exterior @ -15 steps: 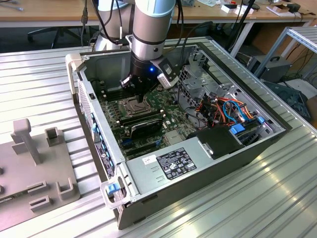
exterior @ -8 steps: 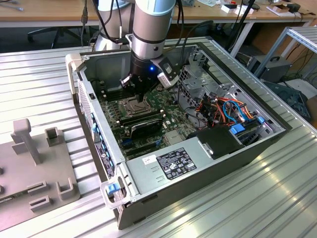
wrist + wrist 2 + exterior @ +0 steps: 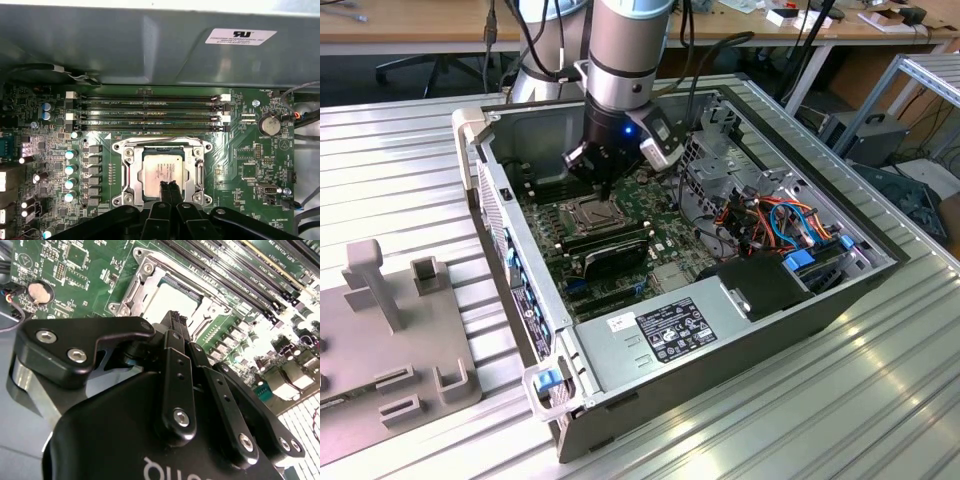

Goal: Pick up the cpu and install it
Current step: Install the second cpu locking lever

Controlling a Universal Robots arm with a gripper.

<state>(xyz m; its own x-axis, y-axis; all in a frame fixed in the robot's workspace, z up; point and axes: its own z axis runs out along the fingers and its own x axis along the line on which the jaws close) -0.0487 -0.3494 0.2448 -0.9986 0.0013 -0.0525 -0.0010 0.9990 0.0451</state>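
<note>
The cpu (image 3: 159, 172), a flat silver-grey square, lies inside the metal-framed socket (image 3: 127, 172) on the green motherboard (image 3: 250, 165). In the second wrist view the cpu (image 3: 172, 299) shows pale beyond the black fingers (image 3: 176, 325). My gripper (image 3: 170, 188) is shut, its two thin fingertips pressed together with nothing between them, right over the cpu's near edge; I cannot tell whether they touch it. In the exterior view my gripper (image 3: 606, 186) points straight down into the open computer case (image 3: 520, 300), just above the socket (image 3: 590, 212).
Long memory slots (image 3: 150, 112) run beside the socket, with a row of capacitors (image 3: 70, 170) on its other side. A black graphics card (image 3: 610, 252), a power supply (image 3: 670, 325) and bundled cables (image 3: 770, 215) fill the case. A grey fixture (image 3: 390, 340) sits at the exterior view's left.
</note>
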